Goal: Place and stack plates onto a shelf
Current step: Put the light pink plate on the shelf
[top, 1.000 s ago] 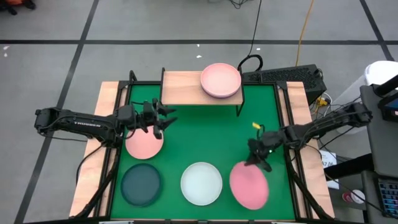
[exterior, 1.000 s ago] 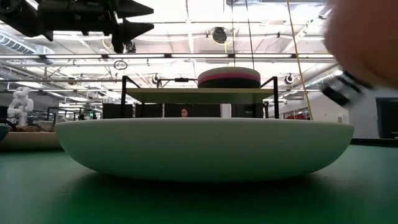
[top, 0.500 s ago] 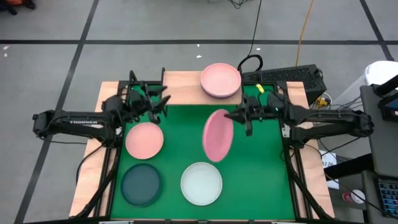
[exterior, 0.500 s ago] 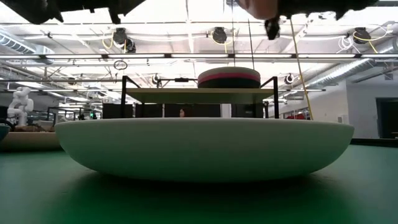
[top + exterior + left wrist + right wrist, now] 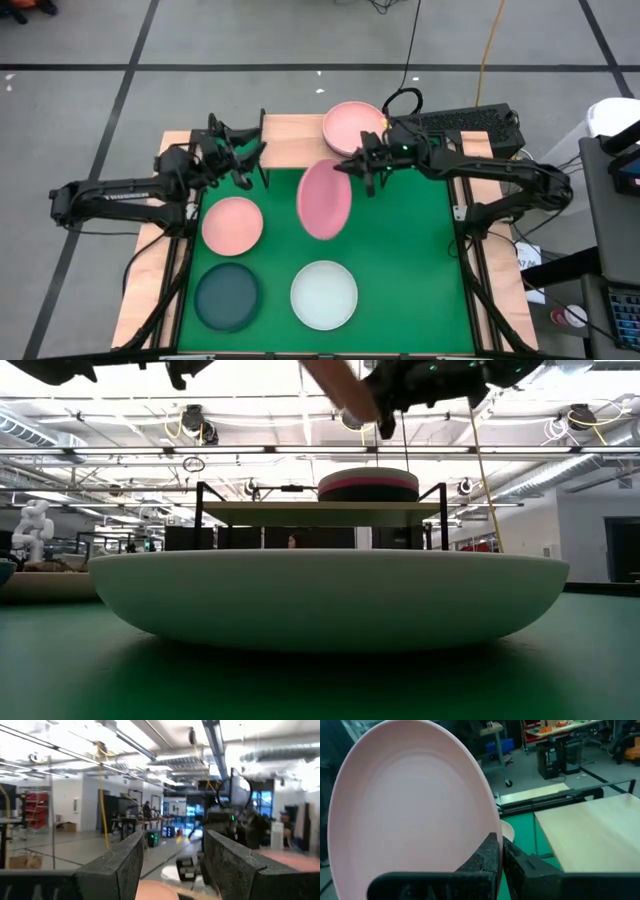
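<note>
One pink plate (image 5: 325, 199) hangs on edge in my right tool (image 5: 352, 165), pinched at its rim, in the air just in front of the shelf (image 5: 292, 140). It looks light, stiff and smooth, so a rim grip could slip. My left tool (image 5: 236, 150) waits open near the shelf's left end. No writing I can read.

Held pink plate (image 5: 335, 385) blurred, cut off — left gripper (image 5: 180, 368) cropped

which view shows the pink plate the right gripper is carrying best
The right wrist view: the pink plate fills it, rim clamped in the right gripper. The high view shows it tilted in mid-air before the shelf; the low view catches only a blurred edge; the left wrist view misses it.
</note>
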Available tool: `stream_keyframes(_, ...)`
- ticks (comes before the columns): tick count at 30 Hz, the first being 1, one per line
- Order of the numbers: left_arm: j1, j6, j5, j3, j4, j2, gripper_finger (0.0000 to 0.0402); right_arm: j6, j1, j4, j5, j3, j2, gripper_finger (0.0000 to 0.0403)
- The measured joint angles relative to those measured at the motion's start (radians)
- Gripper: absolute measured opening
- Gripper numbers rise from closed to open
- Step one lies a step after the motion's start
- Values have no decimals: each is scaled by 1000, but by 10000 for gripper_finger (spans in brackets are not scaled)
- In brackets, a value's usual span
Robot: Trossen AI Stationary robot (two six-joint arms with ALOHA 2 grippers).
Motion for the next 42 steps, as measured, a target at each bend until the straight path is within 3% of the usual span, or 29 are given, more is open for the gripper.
stream_keyframes(9, 84, -59, -5, 0, -122, -76, 214, -27, -81, 162, 130, 100, 160, 0)
stream_keyframes(15, 98, -51, 6, 0, -107, -66, 213, -40, -146, 153, 126, 274, 325, 0)
stream_keyframes(21, 98, -9, 31, -1, -101, -82, 214, -95, -206, 12, 127, 453, 455, 0)
stream_keyframes(31, 96, -11, 32, -1, -138, -88, 214, -111, -257, 32, 212, 473, 523, 0)
stream_keyframes(42, 96, -15, 33, -1, -142, -87, 214, -167, -258, 10, 233, 472, 521, 1)
